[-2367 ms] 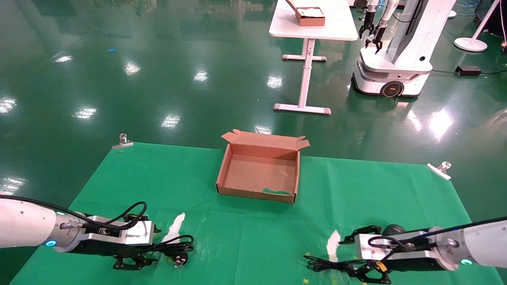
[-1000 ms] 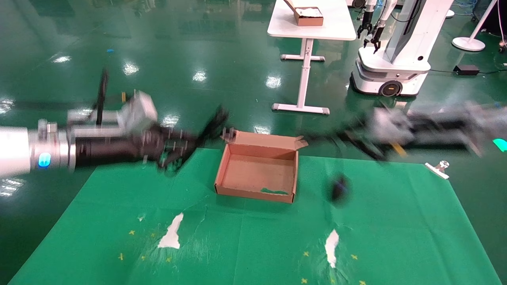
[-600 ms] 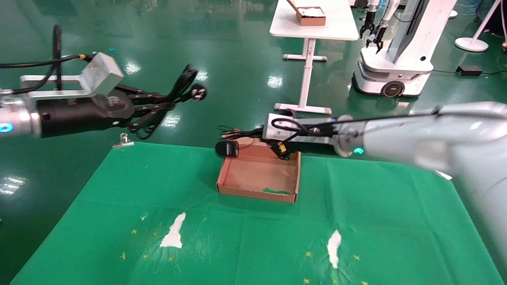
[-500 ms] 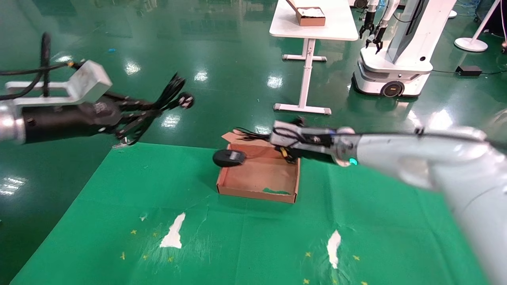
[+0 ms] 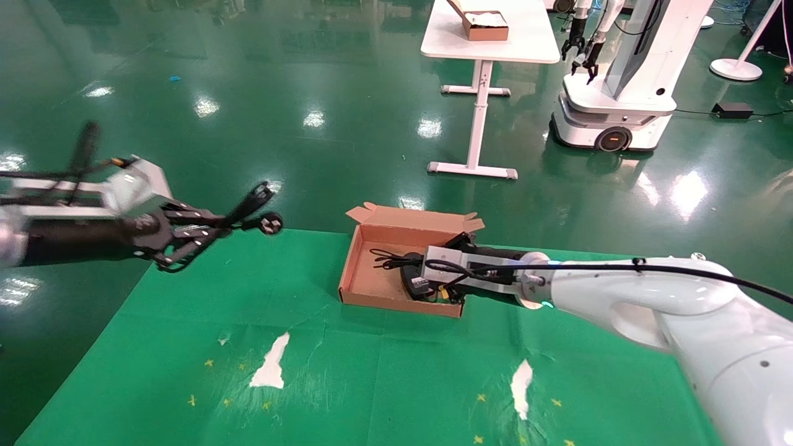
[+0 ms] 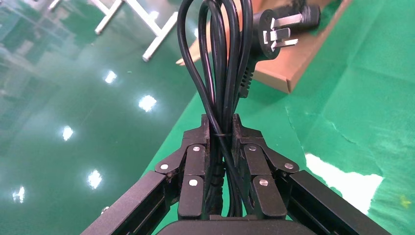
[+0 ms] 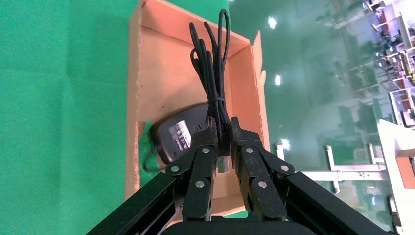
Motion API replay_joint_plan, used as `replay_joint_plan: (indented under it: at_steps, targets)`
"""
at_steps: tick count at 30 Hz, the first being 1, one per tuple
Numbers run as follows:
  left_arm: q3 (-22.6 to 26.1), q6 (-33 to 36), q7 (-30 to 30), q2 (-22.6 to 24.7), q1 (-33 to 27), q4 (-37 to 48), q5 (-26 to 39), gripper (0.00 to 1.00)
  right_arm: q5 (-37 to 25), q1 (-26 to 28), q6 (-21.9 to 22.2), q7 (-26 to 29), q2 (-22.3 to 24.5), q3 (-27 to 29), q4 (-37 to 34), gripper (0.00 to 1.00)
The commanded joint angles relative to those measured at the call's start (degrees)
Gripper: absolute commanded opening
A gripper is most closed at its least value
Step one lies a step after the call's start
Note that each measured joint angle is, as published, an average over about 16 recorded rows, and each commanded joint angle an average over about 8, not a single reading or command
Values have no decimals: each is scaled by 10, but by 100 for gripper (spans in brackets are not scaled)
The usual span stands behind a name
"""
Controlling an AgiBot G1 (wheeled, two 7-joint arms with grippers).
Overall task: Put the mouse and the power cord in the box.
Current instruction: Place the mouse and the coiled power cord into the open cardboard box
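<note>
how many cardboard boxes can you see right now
2: the box on the green cloth, with the right gripper inside, and a smaller box on the far white table.

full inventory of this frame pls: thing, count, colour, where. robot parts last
box: 1, brown cardboard, lid open, mid-table
mouse: 1, black, lying in the box
power cord: 1, black, held off the table's left edge
tablecloth: 1, green, torn white patches
clips: at least 1, metal, far right corner
far table: 1, white, holding a small brown box
other robot: 1, white, background right
left claw: shut on the power cord
right claw: inside the box, shut on the mouse's cable
</note>
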Motion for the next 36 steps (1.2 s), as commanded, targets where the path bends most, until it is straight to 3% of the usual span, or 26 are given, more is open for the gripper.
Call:
replay_joint_plan:
  at_steps: [1,9,13,17,23,25,29,30,36]
  targets:
    - [4,-9,6,9,3,0,6,0,7,0,3,0,0,-2,0,100]
    - [13,-119,28,137,35,3,18,0,40,17,43,-58,29,19,-24,100]
    - [18,-208,41,198,73,-17,21,0,51,44,25,-98,76,29,-28,100]
    - [34,-240,46,218,116,-78,12,0,61,77,-72,-133,153,36,-10,100]
    - [94,-190,-4,219,147,-156,-1,0,75,120,-265,-149,274,41,15,100]
    - [118,-187,-33,220,145,-173,-3,0,75,131,-297,-142,301,41,19,100]
    - [167,-228,-91,220,130,-207,-2,2,70,141,-318,-124,327,37,34,100]
    - [180,-246,-104,220,125,-215,-1,8,69,141,-319,-120,330,37,40,100]
    - [236,-334,-154,222,106,-245,2,81,70,136,-338,-104,342,37,62,100]
